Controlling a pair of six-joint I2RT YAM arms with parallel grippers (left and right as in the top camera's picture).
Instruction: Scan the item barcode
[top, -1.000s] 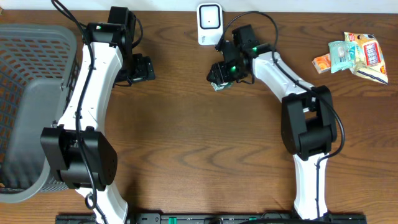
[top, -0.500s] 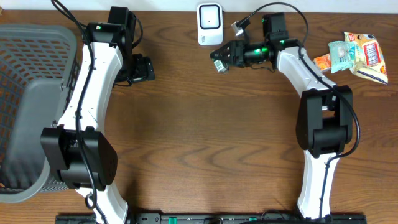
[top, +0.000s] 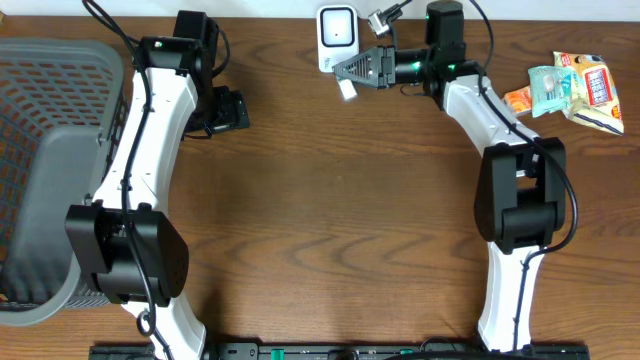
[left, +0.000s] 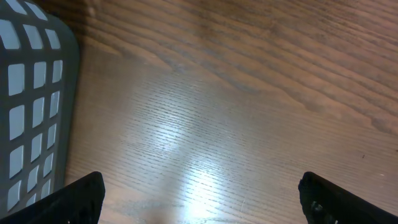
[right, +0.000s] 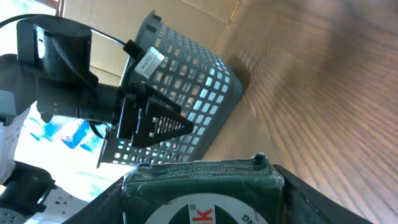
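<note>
My right gripper (top: 352, 74) is shut on the item, a dark green packet (right: 205, 190) with a white round label and a red letter. Both fingers press on its sides in the right wrist view. From overhead, the gripper lies level and points left, and its tip is just below and right of the white scanner (top: 338, 38) at the table's back edge. A pale corner of the packet (top: 347, 89) pokes out under the tip. No barcode shows in any view. My left gripper (top: 226, 110) hangs open over bare wood, with nothing between its fingers (left: 81, 199).
A grey mesh basket (top: 50, 150) fills the left side of the table, and its wall (left: 31, 93) is close to my left gripper. Several snack packets (top: 575, 88) lie at the back right. The wooden table (top: 330, 220) is brown.
My right arm has lifted the packet almost straight up near the scanner, and the wrist has turned to lie level. The left arm has not moved.
</note>
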